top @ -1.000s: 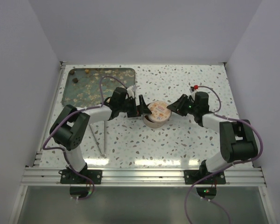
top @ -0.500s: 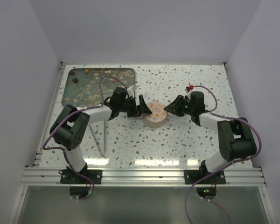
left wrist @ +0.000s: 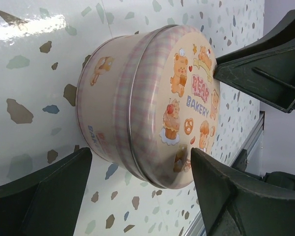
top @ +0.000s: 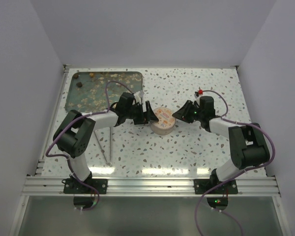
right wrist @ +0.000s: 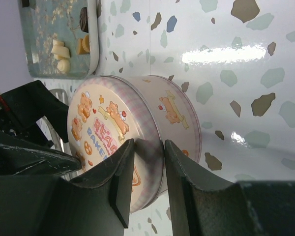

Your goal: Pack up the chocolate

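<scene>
A round pink tin (top: 163, 120) printed with bears, lid on, stands at mid table. It also shows in the left wrist view (left wrist: 147, 103) and the right wrist view (right wrist: 137, 142). My left gripper (top: 146, 113) is open, its fingers (left wrist: 44, 191) wide on either side of the tin's left edge. My right gripper (top: 179, 115) is shut on the lid's rim (right wrist: 148, 147), one finger on the lid top and one on the side wall. A few dark and pale chocolate lumps (right wrist: 64, 51) lie in the teal tray (top: 103, 93).
The tray (right wrist: 49, 34) sits at the back left and is printed with a pale pattern. Thin white rods (top: 108, 145) lie near the left arm. Enclosure walls stand on three sides and a metal rail (top: 152, 184) runs along the near edge.
My right gripper has moved slightly left, still on the tin's lid rim. The tin's lid has shifted slightly left. The left gripper has barely moved.
</scene>
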Robot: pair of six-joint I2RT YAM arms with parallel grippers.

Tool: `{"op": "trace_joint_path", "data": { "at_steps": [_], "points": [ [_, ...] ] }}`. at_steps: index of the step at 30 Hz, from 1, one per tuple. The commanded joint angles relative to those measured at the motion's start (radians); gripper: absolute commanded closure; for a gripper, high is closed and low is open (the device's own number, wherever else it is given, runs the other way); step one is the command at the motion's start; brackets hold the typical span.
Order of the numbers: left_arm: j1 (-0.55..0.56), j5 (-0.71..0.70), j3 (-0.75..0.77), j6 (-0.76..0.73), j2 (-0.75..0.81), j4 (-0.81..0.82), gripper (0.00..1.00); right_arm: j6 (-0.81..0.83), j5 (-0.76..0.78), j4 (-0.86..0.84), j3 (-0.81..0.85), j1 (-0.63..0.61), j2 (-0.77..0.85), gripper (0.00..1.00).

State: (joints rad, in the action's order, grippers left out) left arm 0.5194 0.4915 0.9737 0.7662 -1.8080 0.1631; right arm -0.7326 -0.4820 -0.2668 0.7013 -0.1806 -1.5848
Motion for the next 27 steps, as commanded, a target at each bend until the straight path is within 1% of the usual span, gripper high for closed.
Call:
{"op": "trace_joint_path", "data": {
  "at_steps": [1, 10, 22, 27],
  "points": [
    [-0.002, -0.033, -0.001, -0.008, 0.019, -0.001, 0.14, 0.038, 0.045, 0.044, 0.023, -0.008, 0.0, 0.66],
    [-0.002, -0.099, -0.032, 0.008, 0.049, -0.016, 0.11, 0.048, 0.054, 0.055, 0.029, -0.008, 0.02, 0.62],
    [-0.002, -0.117, -0.052, 0.016, 0.024, -0.056, 0.13, 0.11, 0.08, 0.116, 0.05, -0.013, 0.045, 0.59],
    [-0.004, -0.123, -0.047, 0.018, 0.009, -0.069, 0.13, 0.151, 0.108, 0.155, 0.079, -0.057, 0.034, 0.58]
  ]
}}
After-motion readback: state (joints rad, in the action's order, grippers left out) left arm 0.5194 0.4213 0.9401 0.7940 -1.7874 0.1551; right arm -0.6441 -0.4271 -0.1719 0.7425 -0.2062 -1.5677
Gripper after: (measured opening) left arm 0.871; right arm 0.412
